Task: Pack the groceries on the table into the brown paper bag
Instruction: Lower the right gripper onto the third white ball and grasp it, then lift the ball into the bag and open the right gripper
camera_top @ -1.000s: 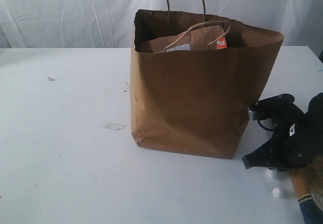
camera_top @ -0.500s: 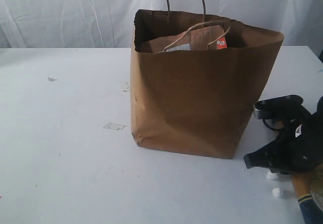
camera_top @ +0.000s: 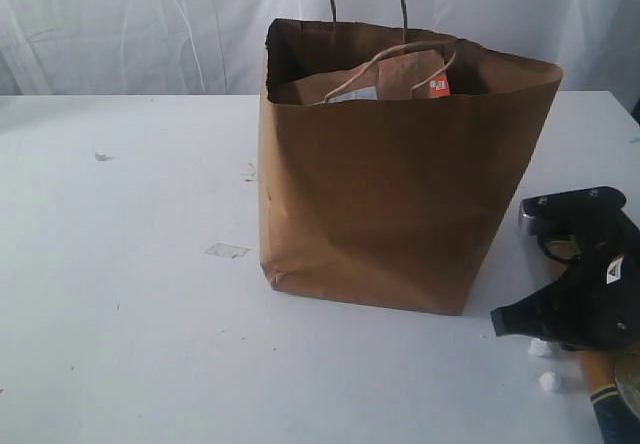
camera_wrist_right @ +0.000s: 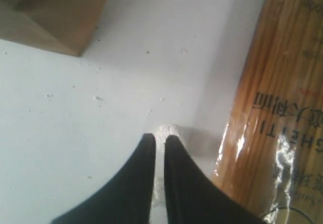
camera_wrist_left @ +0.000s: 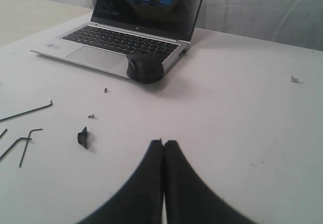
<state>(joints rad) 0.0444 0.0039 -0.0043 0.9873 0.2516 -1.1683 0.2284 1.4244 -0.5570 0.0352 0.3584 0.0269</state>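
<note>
While beside spaghetti (camera_wrist_right: 272, 82), right tool (camera_wrist_right: 160, 138) closed.

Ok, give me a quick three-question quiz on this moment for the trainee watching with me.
1. True or false: the spaghetti packet is already inside the brown paper bag.
2. Which item shows at the bag's open top? A: a blue-white carton. B: the brown labelled pouch. C: a white-capped bottle.
3. Fill in: the left gripper has its fingers ____ (open or shut).

Key: 1 false, since the packet lies outside the bag, next to the right gripper. 2 B. 3 shut.
</note>
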